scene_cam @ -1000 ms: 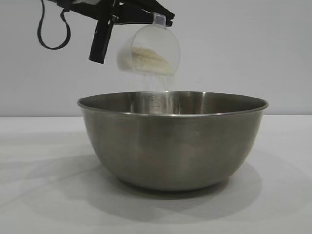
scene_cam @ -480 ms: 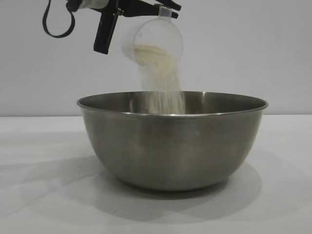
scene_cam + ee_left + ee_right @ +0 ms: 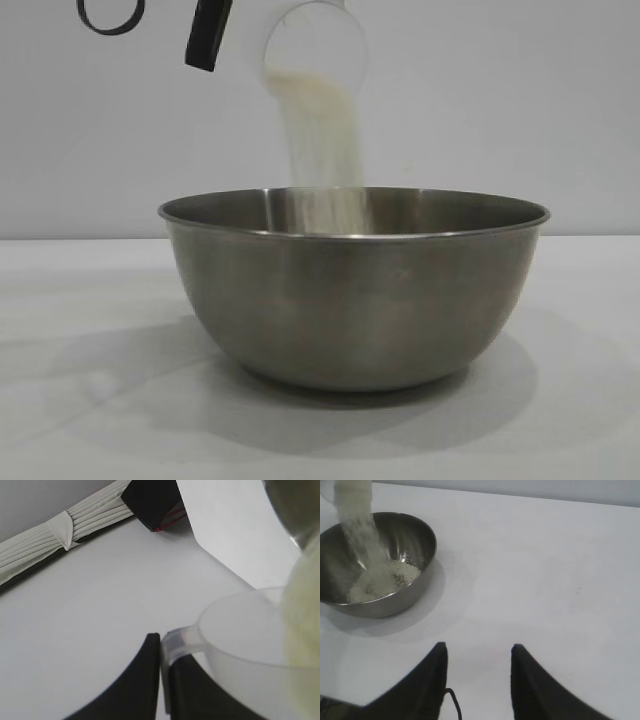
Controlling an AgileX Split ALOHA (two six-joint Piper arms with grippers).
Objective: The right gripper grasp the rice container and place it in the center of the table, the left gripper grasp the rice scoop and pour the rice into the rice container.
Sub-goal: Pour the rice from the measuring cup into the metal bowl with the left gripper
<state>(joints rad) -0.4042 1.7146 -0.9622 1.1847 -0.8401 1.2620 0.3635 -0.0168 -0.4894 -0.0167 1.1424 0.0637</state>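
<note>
Since a second ago: rice scoop (image 3: pixel 315 40) has gone up and tipped further, most of the arm is now out the top of the exterior view, and the pour went from a few grains to a full stream.

Near: tabletop (image 3: pixel 90 400) under white cloth, nothing else on it in the exterior view. Rice container (image 3: pixel 353 285) sits upright at centre, flat on the cloth, so the placing step looks done.

Above it: rice (image 3: pixel 322 140) falls in a steady column from the scoop lip, passing inside the near rim. The right wrist view shows a white pile (image 3: pixel 382 577) already on the bowl floor, stream landing on it.

Left hand (image 3: pixel 161 680) is clamped tight on the scoop's small side handle, scoop well above the bowl.

Right hand (image 3: pixel 477 680) is parked well apart from the bowl, its two fingers partly spread, holding nothing.

Far: plain wall.

Risks, my read:
- Drop height is large, so grains can bounce off the steel and clear the rim.
- Scoop is off-centre toward the left side; a big drift left while tilted puts the stream on the cloth.
- Grip is on a thin handle; a slip would drop the scoop into the bowl.
</note>
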